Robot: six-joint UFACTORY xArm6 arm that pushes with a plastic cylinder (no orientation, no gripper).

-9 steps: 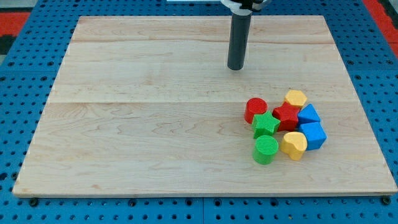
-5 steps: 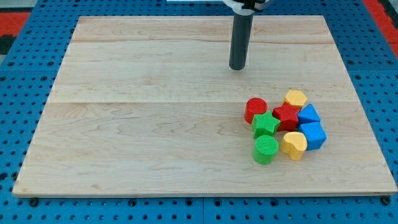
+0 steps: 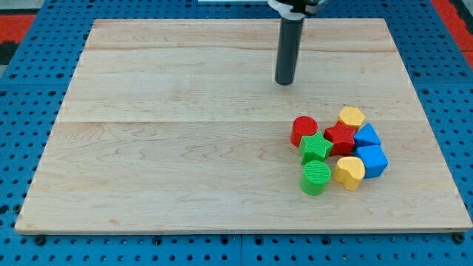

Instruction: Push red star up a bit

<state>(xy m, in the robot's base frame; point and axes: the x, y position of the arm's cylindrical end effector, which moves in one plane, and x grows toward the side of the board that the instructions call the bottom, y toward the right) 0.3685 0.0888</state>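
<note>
The red star (image 3: 341, 137) lies in a tight cluster of blocks at the board's lower right. It is just clear of the red cylinder (image 3: 303, 131) on its left, and touches the green star (image 3: 316, 148) below-left, the yellow block (image 3: 352, 117) above, and the blue blocks (image 3: 366, 136) (image 3: 372, 160) on its right. A yellow heart-like block (image 3: 349, 171) and a green cylinder (image 3: 315, 178) lie below. My tip (image 3: 284, 82) rests on the board well above and left of the cluster, touching no block.
The wooden board (image 3: 185, 133) sits on a blue pegboard surface (image 3: 22, 111). A red area shows at the view's top corners (image 3: 15, 22).
My tip has shifted slightly to the right and a little down. The blocks have not moved.
</note>
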